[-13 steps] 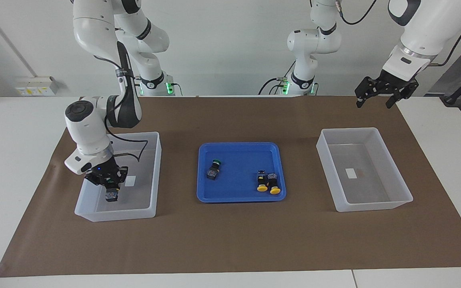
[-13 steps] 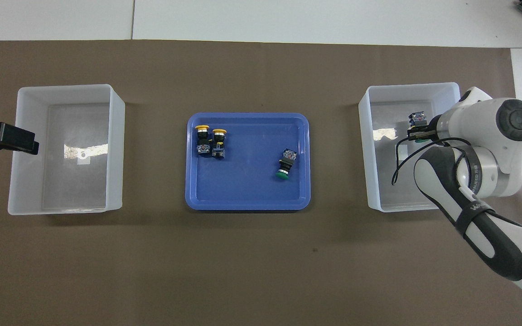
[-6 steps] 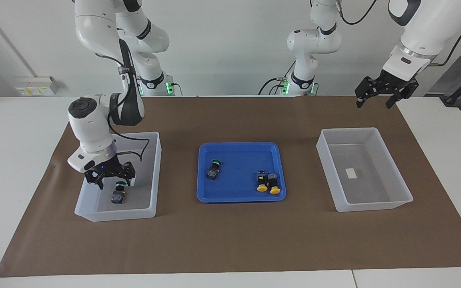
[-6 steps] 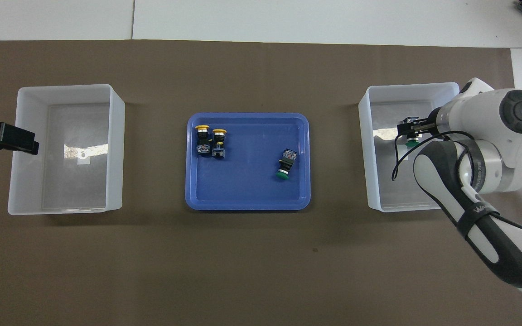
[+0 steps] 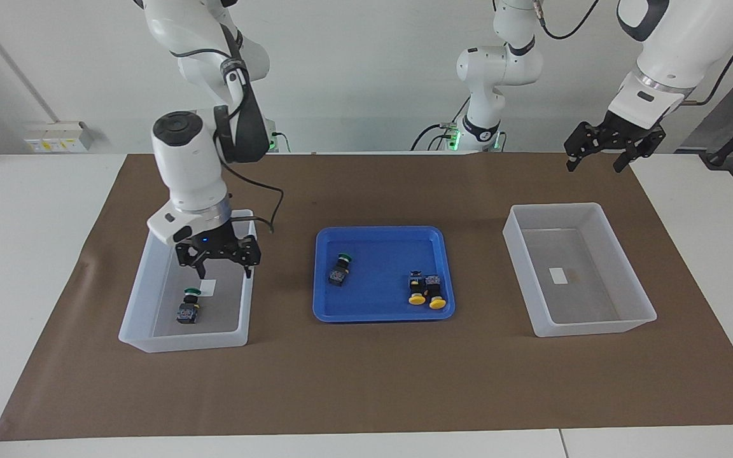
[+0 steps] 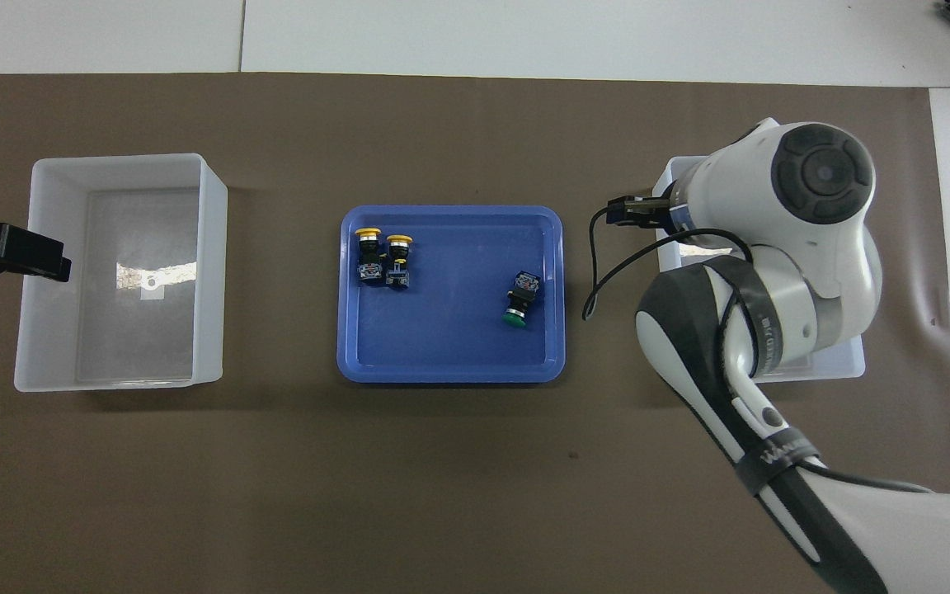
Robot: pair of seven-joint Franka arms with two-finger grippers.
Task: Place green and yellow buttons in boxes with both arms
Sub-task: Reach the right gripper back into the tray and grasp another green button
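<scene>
Right gripper (image 5: 220, 257) hung spread and empty over its box (image 5: 150, 318), one green button (image 5: 189, 306) lying inside. Another green (image 5: 340, 270) and two yellows (image 5: 424, 290) sat in the blue tray (image 5: 379, 234). Left gripper (image 5: 599, 154) waited, fingers apart, near the other box (image 5: 643, 305).

You're looking at a blue tray (image 5: 379, 234) sitting on a brown mat (image 5: 366, 381), carrying two yellow-capped buttons (image 5: 425, 291) and a green-capped button (image 5: 340, 268), all black-bodied. Another green cap (image 5: 188, 305) is showing in the translucent white box (image 5: 150, 299); the worktop (image 5: 29, 210) is showing white.
</scene>
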